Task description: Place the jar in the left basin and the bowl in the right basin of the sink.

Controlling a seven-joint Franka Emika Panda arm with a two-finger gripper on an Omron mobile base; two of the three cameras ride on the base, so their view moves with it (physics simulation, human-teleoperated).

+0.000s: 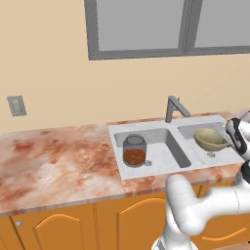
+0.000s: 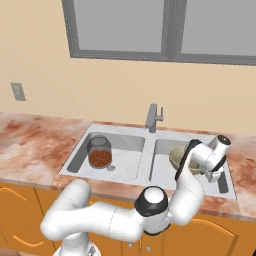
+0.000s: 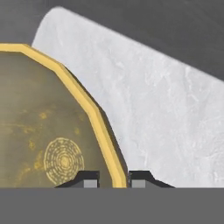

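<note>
The olive-tan bowl (image 3: 48,127), speckled inside with a pale yellow rim, is gripped at that rim by the hand (image 3: 113,180) over the right basin (image 2: 162,167).

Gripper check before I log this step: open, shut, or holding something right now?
Gripper: shut on the bowl rim, over the right basin.
</note>
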